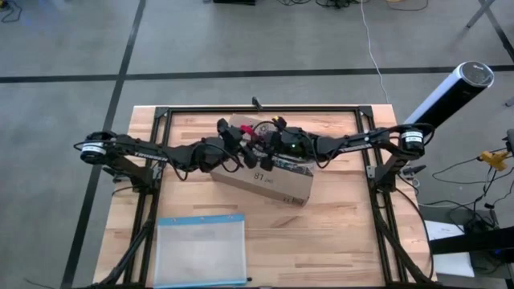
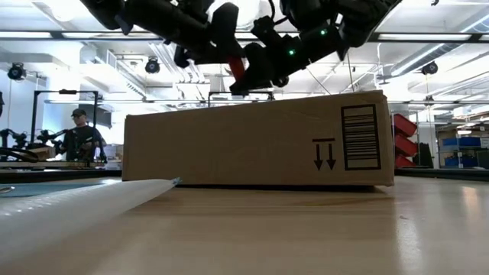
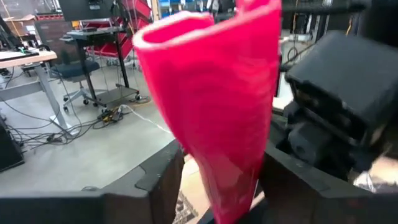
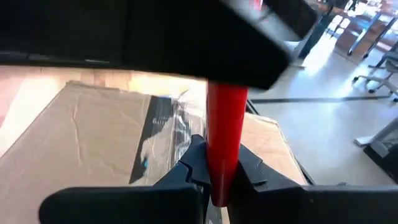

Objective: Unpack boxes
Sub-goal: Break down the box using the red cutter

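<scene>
Where the two arms meet above the cardboard box (image 1: 265,178), which lies on the wooden worktop (image 1: 337,241), both tools grip one red tool (image 3: 217,124): the left tool (image 1: 243,147) is clamped on its broad end, the right tool (image 1: 265,143) on its narrow shaft. Its tip is hidden by the fingers. A clear pouch (image 1: 201,250) lies near the front edge.

Robotics lab: workbenches (image 3: 18,59), office chair (image 3: 78,71), ceiling lights (image 2: 153,65)
</scene>
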### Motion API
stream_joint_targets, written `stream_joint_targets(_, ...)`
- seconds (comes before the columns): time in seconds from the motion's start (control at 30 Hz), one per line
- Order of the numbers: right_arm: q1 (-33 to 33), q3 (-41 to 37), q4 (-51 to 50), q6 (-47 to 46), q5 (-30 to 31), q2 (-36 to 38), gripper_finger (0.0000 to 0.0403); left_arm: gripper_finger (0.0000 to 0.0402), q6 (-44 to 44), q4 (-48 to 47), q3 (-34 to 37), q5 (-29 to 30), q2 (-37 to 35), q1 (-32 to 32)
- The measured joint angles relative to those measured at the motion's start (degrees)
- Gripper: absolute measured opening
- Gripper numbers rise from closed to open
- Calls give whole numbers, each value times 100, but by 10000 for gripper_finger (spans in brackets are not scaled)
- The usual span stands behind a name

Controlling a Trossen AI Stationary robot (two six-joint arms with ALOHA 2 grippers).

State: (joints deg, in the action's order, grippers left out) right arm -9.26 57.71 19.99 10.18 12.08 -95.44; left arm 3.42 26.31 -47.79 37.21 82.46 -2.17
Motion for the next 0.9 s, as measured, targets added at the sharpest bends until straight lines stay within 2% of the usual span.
stream_joint_targets(0.33,55,0,-1194,15,65,395,7,200,4,-511,-2,-52,-59,4)
stream_joint_targets(0.67,180,-2,-3565,-288,295,1158,7,201,171,-2023,0,-5,-468,-2)
stream_joint_targets(0.9,532,0,-4858,-862,385,1747,7,201,285,-2336,0,-75,-498,15)
